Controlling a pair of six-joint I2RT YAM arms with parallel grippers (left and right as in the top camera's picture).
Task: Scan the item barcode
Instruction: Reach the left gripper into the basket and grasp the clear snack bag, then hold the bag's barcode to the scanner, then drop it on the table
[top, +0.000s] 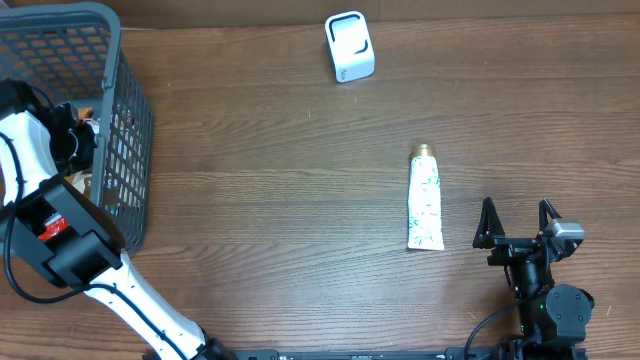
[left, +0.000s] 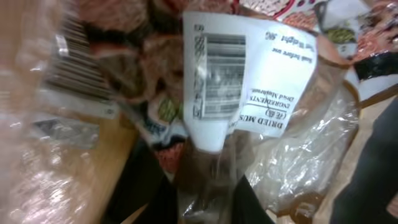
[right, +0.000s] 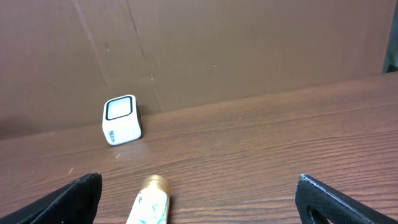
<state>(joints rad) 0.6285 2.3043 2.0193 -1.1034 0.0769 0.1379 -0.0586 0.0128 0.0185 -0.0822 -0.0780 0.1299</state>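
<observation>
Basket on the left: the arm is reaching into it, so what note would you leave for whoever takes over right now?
Left end effector: down in the basket, shut on what looks like a clear labelled bag; a barcode shows on its label.
Right end effector: open, empty, near the table's front edge.
Scanner stands at the far edge; a tube lies beside the right end effector.
Done: bag gripped.
Left: lift it out and show its barcode to the scanner.
</observation>
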